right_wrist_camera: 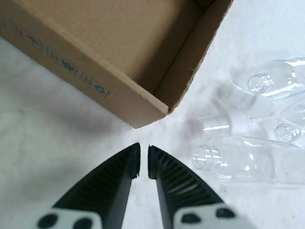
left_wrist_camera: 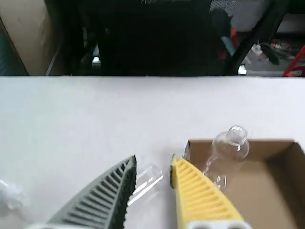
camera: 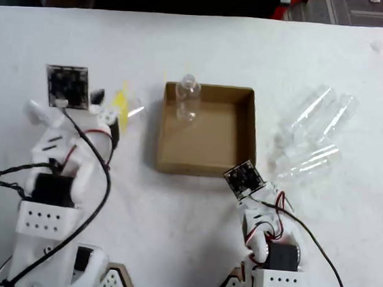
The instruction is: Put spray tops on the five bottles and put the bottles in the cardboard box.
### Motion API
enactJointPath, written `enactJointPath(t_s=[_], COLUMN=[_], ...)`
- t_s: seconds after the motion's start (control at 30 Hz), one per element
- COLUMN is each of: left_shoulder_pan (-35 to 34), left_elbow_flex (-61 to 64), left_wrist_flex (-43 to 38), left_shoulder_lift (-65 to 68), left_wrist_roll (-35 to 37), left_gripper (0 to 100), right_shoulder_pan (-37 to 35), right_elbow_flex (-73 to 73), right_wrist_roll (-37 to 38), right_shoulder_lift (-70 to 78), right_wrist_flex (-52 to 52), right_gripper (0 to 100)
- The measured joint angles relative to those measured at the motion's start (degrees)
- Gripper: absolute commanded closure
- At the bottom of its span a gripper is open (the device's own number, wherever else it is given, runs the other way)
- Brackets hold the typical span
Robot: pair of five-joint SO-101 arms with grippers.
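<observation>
The cardboard box (camera: 206,162) sits mid-table. One clear bottle (camera: 187,99) without a spray top leans in its far left corner, also seen as the bottle (left_wrist_camera: 228,149) in the left wrist view. My left gripper (left_wrist_camera: 153,162) is open just left of the box (left_wrist_camera: 286,157), with a small clear spray-top piece (left_wrist_camera: 145,179) lying on the table between its grey and yellow fingers. My right gripper (right_wrist_camera: 143,160) is shut and empty near the box's front right corner (right_wrist_camera: 143,112). Several open-necked clear bottles (right_wrist_camera: 238,162) and a spray top (right_wrist_camera: 224,121) lie just beyond it.
The clear bottles (camera: 313,133) lie in a loose heap on the white table right of the box. Both arm bases and their cables (camera: 91,177) occupy the near edge. A small clear scrap (left_wrist_camera: 9,195) lies by the left gripper. Dark chairs stand beyond the table's far edge.
</observation>
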Motion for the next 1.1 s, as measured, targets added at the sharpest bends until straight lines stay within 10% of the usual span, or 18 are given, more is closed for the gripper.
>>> enactJointPath(t_s=[0.37,1.1], left_shoulder_pan=[0.26,0.44], left_elbow_flex=[32.88,30.86], left_wrist_flex=[-38.68,-32.26], left_shoulder_lift=[-0.09,-0.18], left_wrist_roll=[-3.08,-2.9], left_gripper=[97,98], right_shoulder_pan=[0.0,0.0], right_elbow_flex=[0.0,-4.66], right_wrist_roll=[-0.09,-0.44], right_shoulder_lift=[0.0,0.0], right_wrist_flex=[0.0,1.23], right_gripper=[98.3,98.3])
